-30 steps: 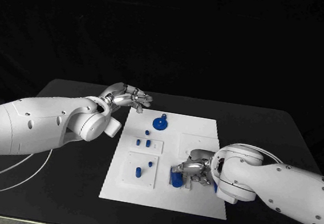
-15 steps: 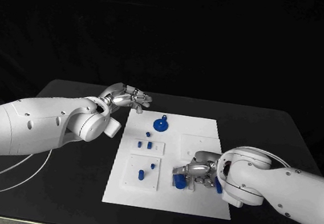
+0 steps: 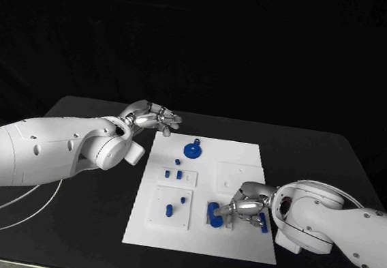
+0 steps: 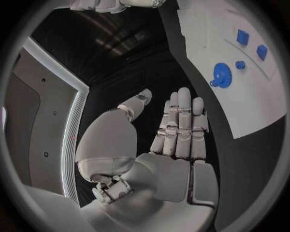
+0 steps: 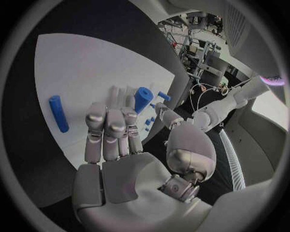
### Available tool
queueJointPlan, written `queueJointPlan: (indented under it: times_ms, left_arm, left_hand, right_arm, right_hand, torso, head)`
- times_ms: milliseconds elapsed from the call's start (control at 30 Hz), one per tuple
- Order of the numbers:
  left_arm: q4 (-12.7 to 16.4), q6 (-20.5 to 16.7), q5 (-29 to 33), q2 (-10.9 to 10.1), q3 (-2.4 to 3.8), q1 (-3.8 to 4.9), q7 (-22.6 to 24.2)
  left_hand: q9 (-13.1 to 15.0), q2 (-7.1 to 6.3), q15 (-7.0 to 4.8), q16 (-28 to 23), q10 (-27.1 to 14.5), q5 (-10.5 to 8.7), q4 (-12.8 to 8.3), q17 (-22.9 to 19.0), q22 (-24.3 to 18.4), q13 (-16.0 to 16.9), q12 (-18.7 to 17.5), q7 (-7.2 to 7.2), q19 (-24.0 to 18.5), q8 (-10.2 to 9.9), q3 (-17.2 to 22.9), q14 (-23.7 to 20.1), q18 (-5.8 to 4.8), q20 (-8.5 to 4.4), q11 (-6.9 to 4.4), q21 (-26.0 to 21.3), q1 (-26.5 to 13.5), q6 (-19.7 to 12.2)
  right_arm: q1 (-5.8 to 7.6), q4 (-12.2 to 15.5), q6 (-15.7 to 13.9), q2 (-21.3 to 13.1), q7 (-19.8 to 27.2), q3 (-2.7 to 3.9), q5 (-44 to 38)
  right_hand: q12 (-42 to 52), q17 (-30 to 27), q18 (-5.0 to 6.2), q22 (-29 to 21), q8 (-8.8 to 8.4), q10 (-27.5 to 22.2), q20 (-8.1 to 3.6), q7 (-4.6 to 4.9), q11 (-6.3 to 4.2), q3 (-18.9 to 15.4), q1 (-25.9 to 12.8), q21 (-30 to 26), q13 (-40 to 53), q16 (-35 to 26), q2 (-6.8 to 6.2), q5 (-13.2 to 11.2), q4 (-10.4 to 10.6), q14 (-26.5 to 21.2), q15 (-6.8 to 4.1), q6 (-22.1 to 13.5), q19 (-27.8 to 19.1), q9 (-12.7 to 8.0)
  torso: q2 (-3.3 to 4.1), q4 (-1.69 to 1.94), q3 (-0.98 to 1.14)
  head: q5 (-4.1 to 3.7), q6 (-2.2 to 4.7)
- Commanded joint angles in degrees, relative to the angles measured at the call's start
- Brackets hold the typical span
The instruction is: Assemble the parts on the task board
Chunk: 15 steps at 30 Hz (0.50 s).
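Several small blue parts sit on the white task board in the middle of the black table: a blue gear near the far edge, little pegs on a raised white tile just behind a second tile carrying two more pieces, and a thick blue cylinder at the board's right-hand part. Another blue rod lies just beside the right hand — in the right wrist view it lies flat on the board, apart from the fingers. That hand is over the board with its fingers curled toward the thick cylinder; whether they grip it, I cannot tell. The left hand hovers off the board's far left corner — fingers straight, side by side, holding nothing.
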Motion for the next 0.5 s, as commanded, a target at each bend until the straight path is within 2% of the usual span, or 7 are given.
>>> queueJointPlan:
  times_ms: [33, 200, 333, 500]
  left_arm:
    - [0.11, 0.57, 0.32, 0.05, 0.04, 0.05, 0.28]
    - [0.1, 0.61, 0.32, 0.08, 0.04, 0.05, 0.28]
    - [0.11, 0.64, 0.32, 0.06, 0.04, 0.05, 0.29]
    - [0.1, 0.62, 0.32, 0.05, 0.04, 0.05, 0.31]
  left_hand:
    - [-0.07, 0.47, 0.02, -0.3, -0.43, 0.15, 0.36, 0.09, 0.06, 0.05, -0.12, -0.07, 0.25, 0.25, -0.1, 0.42, 0.81, -0.48, -0.05, -0.23, -0.2, -0.52]
    - [-0.08, 0.47, 0.02, -0.31, -0.43, 0.15, 0.36, 0.11, 0.07, 0.05, -0.11, -0.07, 0.25, 0.25, -0.1, 0.43, 0.82, -0.48, -0.05, -0.24, -0.18, -0.53]
    - [-0.08, 0.48, 0.02, -0.32, -0.42, 0.15, 0.36, 0.12, 0.08, 0.05, -0.11, -0.07, 0.26, 0.26, -0.09, 0.43, 0.82, -0.49, -0.05, -0.25, -0.17, -0.53]
    - [-0.08, 0.48, 0.02, -0.33, -0.42, 0.15, 0.36, 0.13, 0.09, 0.06, -0.11, -0.07, 0.26, 0.26, -0.09, 0.43, 0.82, -0.49, -0.06, -0.26, -0.16, -0.54]
  right_arm:
    - [0.0, 0.15, -0.72, -0.1, 3.23, -0.01, -0.29]
    - [0.0, 0.37, 1.52, -0.36, 4.25, -0.01, -2.06]
    - [-0.01, 0.62, 1.87, -0.4, 5.38, -0.01, -5.79]
    - [-0.02, 0.71, 1.59, -0.19, 5.5, -0.01, -6.63]
  right_hand:
    - [-0.28, -0.11, 2.67, -0.17, -0.33, -0.1, -0.04, 0.09, -0.01, -1.62, 1.26, -0.45, 0.08, -0.19, 0.69, 1.49, -2.13, -0.11, -0.28, -0.54, 0.04, 0.06]
    - [-0.43, -0.2, 2.67, -0.41, -0.43, -0.09, 0.09, 0.07, -0.01, -3.28, 3.65, -0.77, 0.15, -0.33, 1.14, 1.91, -4.95, -0.04, -0.3, -0.46, 0.1, -0.1]
    - [-0.48, -0.26, 2.67, -0.5, -0.49, -0.05, 0.11, 0.13, 0.05, -2.79, 8.83, -0.81, 0.21, -0.4, 0.51, 3.27, -8.23, 0.06, -0.23, -0.43, 0.32, -0.2]
    - [-0.55, -0.37, 2.67, -0.69, -0.47, 0.24, 0.57, 0.2, 0.12, -1.81, 13.4, -0.97, 0.19, -0.51, 0.21, 1.69, -8.66, 0.23, -0.09, -0.1, 0.57, -0.35]
  torso:
    - [0.04, 0.02, 0.01]
    - [0.05, 0.06, 0.0]
    - [0.05, 0.07, -0.02]
    - [0.04, 0.06, -0.03]
  head:
    - [0.01, 0.0]
    - [-0.07, 0.02]
    - [-0.1, -0.02]
    - [-0.11, -0.07]
